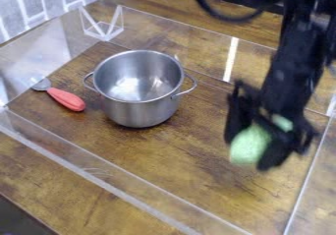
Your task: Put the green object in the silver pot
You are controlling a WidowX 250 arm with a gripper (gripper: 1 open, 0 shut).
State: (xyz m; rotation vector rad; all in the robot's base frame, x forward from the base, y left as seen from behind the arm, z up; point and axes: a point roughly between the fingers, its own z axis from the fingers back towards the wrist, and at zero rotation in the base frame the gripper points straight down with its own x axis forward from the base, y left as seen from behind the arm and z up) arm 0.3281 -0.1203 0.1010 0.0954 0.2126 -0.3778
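The green object [245, 146] is a light green blur hanging above the wooden table at the right, lifted off the surface. My gripper [260, 148] reaches down from the black arm and is shut on it, one dark finger on each side. Motion blur smears both. The silver pot [138, 87] stands upright left of centre with nothing in it, about a pot's width to the left of the gripper and farther back.
A red-handled tool [63, 98] lies on the table just left of the pot. Low clear acrylic walls [79, 155] fence the work area, and a clear plastic stand [100, 23] sits at the back left.
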